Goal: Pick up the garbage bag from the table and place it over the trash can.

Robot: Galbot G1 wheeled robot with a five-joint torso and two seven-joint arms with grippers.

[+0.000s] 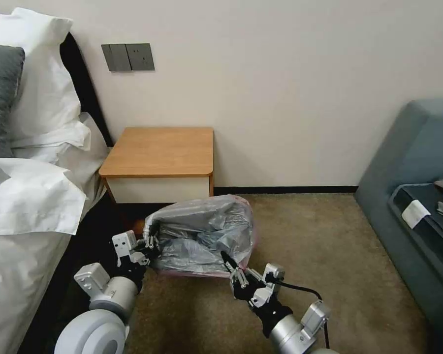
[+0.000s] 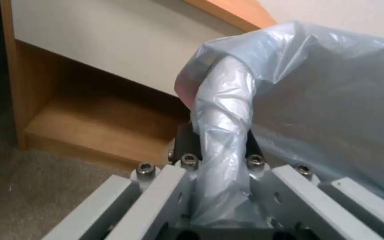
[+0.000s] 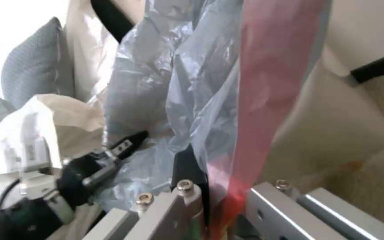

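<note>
Garbage bag point(image 1: 202, 233) held spread just before the worktop point(image 1: 160, 150); left end effector point(image 1: 150, 241) and right end effector point(image 1: 230, 263) each clamped on its edge; film light, limp, slippery; grip bunched rim.

A plain cream wall point(image 1: 290, 88) fills the back of the room, with a dark grey switch plate point(image 1: 128, 57) set into it and a black skirting strip point(image 1: 285, 189) along its foot. Brownish carpet point(image 1: 325, 246) covers the floor. On the left stands a bed point(image 1: 19, 216) with white linen, a white pillow point(image 1: 44, 83) and a grey cushion point(image 1: 0, 93). A grey-blue upholstered sofa point(image 1: 413, 162) sits on the right.
</note>
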